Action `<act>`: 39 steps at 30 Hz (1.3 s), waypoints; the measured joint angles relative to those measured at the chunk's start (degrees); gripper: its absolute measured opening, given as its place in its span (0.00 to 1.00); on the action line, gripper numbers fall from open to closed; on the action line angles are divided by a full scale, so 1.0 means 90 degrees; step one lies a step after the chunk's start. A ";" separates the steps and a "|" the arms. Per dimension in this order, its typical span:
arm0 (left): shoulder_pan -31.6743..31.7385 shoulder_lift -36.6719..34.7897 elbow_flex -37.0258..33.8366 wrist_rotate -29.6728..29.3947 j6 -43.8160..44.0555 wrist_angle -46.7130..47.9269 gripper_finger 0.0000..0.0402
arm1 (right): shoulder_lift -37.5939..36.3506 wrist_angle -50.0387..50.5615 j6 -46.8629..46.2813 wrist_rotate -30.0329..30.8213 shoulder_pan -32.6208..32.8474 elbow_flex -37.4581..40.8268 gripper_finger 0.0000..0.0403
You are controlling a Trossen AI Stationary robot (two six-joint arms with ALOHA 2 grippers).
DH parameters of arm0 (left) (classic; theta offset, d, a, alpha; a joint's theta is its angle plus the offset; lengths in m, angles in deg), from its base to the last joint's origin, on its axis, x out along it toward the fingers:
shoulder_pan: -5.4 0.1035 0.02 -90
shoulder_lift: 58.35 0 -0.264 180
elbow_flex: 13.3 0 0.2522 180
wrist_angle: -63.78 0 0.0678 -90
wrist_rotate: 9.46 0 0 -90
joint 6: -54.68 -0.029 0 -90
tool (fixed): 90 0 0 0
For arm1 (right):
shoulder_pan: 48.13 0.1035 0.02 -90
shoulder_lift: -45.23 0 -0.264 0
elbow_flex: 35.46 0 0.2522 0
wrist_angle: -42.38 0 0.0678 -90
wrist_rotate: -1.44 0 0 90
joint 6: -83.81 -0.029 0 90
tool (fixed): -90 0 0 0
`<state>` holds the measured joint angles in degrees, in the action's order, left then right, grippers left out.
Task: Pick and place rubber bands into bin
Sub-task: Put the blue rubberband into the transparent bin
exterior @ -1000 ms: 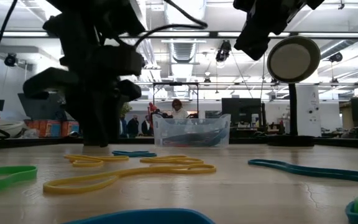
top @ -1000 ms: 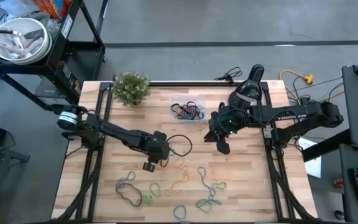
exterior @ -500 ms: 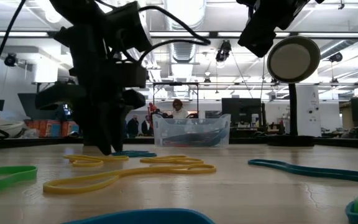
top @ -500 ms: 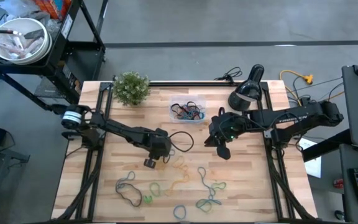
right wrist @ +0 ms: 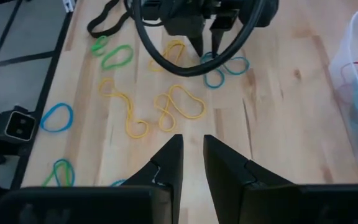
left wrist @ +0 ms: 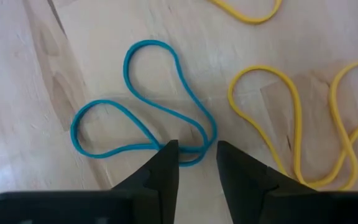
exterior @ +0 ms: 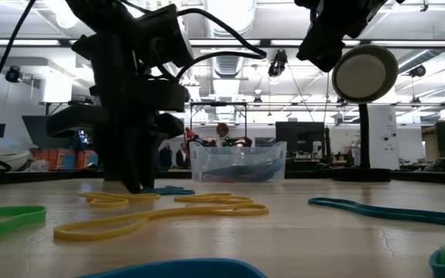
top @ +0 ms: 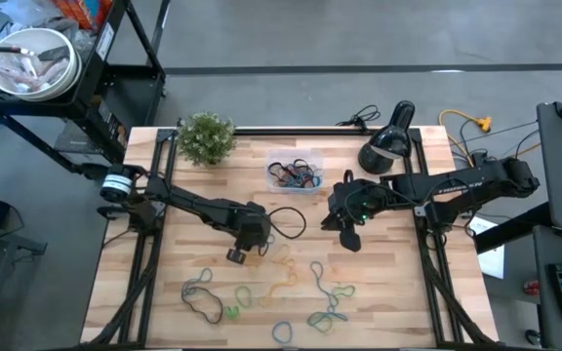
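Left gripper (left wrist: 196,155) down at table centre, fingers narrowly parted, straddling near end of teal rubber band (left wrist: 143,106); tips at the strand, nothing lifted. Band's twisted loops spread toward 11 o'clock from the tips; yellow rubber bands (left wrist: 303,118) at 2 o'clock. Bin (top: 295,174), already with bands inside, at 1 o'clock from left gripper in high view. Right gripper (right wrist: 191,158) hovering above table, narrow gap, empty, at 5 o'clock from bin.
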<state>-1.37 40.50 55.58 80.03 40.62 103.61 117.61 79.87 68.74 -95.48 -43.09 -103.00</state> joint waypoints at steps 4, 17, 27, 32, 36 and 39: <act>0.0028 0.0000 -0.0002 0.0000 0.0013 -0.0018 0.15 | 0.0000 -0.0005 0.0002 0.0108 -0.0001 0.0000 0.15; 0.0038 -0.0012 0.0089 -0.0359 0.0359 0.0014 0.00 | 0.0000 -0.0003 0.0002 0.0122 0.0000 0.0037 0.15; 0.0038 -0.0508 0.0489 -0.0406 0.0699 0.0265 0.00 | 0.0000 0.0008 0.0002 0.0120 0.0000 0.0063 0.15; 0.0038 -0.0976 0.0693 -0.0717 0.0710 0.0256 0.00 | 0.0002 -0.0009 0.0002 0.0120 -0.0002 0.0078 0.15; 0.0046 -0.1290 0.0844 -0.1196 0.0693 0.0253 0.00 | 0.0002 0.0005 0.0002 0.0121 -0.0002 0.0090 0.15; 0.0084 -0.1450 0.0979 -0.1499 0.0686 0.0169 0.00 | 0.0002 0.0000 0.0005 0.0146 -0.0002 0.0095 0.15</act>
<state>-0.62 27.45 64.39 66.54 46.80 105.14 117.63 79.87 68.78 -94.17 -43.12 -102.15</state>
